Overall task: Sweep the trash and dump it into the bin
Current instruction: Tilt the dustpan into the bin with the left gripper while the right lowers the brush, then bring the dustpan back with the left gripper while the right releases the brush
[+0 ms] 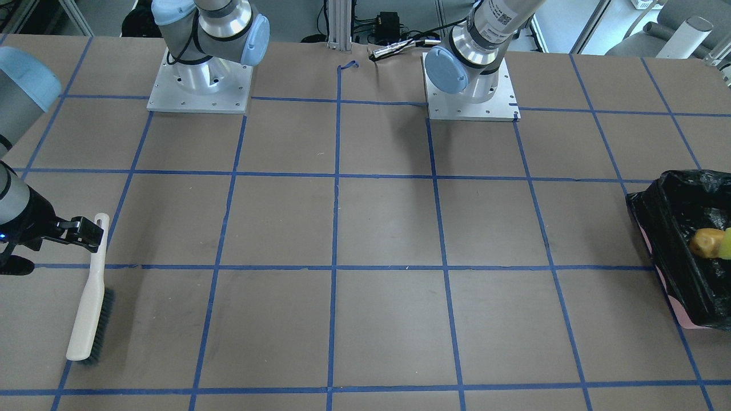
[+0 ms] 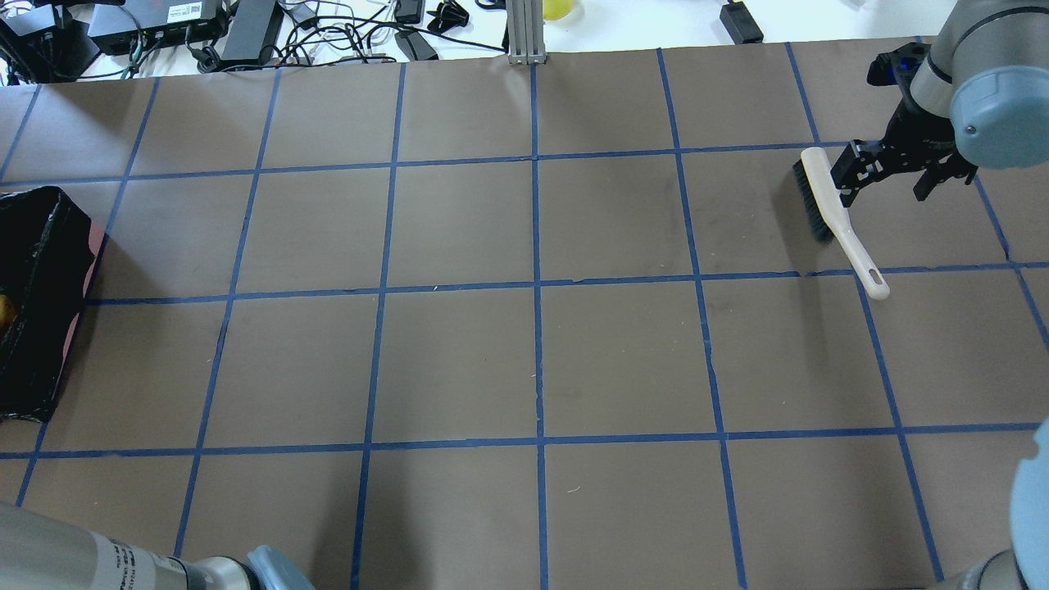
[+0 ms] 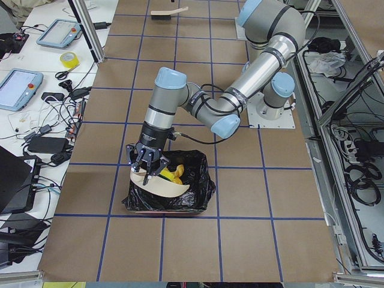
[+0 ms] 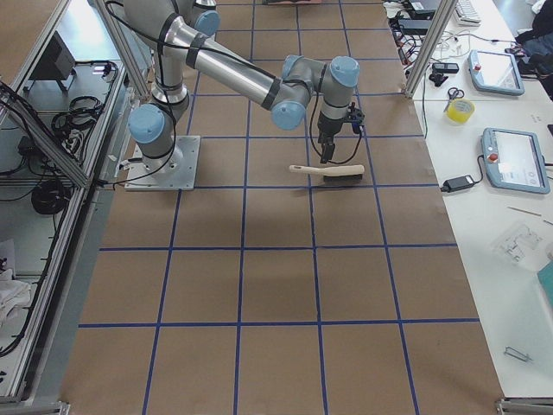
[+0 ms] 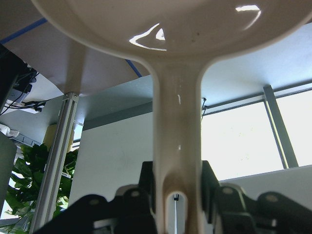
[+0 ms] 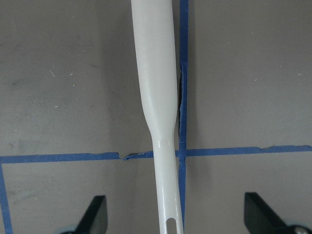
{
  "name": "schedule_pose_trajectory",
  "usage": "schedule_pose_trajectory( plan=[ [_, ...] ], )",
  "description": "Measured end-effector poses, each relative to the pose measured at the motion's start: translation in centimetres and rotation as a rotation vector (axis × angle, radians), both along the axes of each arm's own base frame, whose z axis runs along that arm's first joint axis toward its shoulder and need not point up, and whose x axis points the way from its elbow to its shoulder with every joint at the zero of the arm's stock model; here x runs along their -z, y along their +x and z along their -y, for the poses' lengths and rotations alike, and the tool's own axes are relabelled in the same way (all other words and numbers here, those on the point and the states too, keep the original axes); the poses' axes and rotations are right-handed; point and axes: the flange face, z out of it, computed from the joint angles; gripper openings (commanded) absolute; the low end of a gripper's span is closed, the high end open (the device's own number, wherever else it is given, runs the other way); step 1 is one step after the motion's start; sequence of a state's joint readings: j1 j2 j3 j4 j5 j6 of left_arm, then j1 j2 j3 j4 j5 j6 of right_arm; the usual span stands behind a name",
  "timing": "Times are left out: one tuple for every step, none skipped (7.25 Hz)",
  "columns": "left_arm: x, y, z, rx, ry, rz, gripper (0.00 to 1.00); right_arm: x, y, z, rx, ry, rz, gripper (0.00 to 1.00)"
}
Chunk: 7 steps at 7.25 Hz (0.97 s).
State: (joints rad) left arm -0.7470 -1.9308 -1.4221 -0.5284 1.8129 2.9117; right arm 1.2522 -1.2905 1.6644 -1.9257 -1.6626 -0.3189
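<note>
The bin [image 3: 198, 193], pink with a black bag, stands at the table's left end; it also shows in the front view [image 1: 674, 228] and the overhead view [image 2: 37, 270]. A golden-brown lump [image 1: 706, 244] and a yellow-green wedge [image 1: 726, 242] lie inside it. The cream slice is hidden. My left gripper [image 5: 178, 197] is shut on the handle of the beige dustpan [image 5: 178, 122], held tilted over the bin in the left side view [image 3: 162, 188]. My right gripper [image 6: 175, 219] is open, its fingers wide on either side of the white brush handle [image 6: 158, 97].
The brush [image 2: 829, 209] lies flat on the brown paper at the table's right end, bristles toward the far side. The arm bases [image 1: 199, 85] stand at the robot's edge. Cables and boxes [image 2: 246, 24] lie beyond the far edge.
</note>
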Motion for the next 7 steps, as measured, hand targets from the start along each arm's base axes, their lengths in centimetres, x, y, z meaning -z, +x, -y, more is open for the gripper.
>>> schedule_pose_trajectory(
  plan=[
    [-0.2, -1.0, -0.4, 0.001, -0.005, 0.015, 0.00, -0.9, 0.2, -0.1, -0.003, -0.015, -0.003, 1.00],
    [-0.2, -1.6, -0.6, 0.003, -0.005, 0.017, 0.00, -1.8, 0.4, -0.3, -0.002, -0.029, -0.005, 1.00],
    [0.0, -1.7, -0.6, 0.006, 0.005, 0.002, 0.00, -2.3, 0.7, -0.4, -0.003, -0.036, -0.005, 1.00],
    [0.5, -1.8, -0.5, 0.004, 0.026, -0.037, 0.00, -2.9, 1.1, -0.6, -0.006, -0.046, -0.005, 1.00],
    [0.7, -2.0, -0.4, -0.013, 0.041, -0.087, 0.00, -4.3, 2.3, -1.1, 0.004, -0.061, -0.008, 1.00],
    [0.4, -2.4, -0.3, -0.048, 0.038, -0.154, 0.00, -6.4, 4.5, -2.3, 0.038, -0.073, -0.008, 1.00],
    [-0.4, -2.7, 0.0, -0.088, 0.030, -0.231, 0.00, -8.5, 7.3, -3.5, 0.044, -0.091, -0.010, 1.00]
  ],
)
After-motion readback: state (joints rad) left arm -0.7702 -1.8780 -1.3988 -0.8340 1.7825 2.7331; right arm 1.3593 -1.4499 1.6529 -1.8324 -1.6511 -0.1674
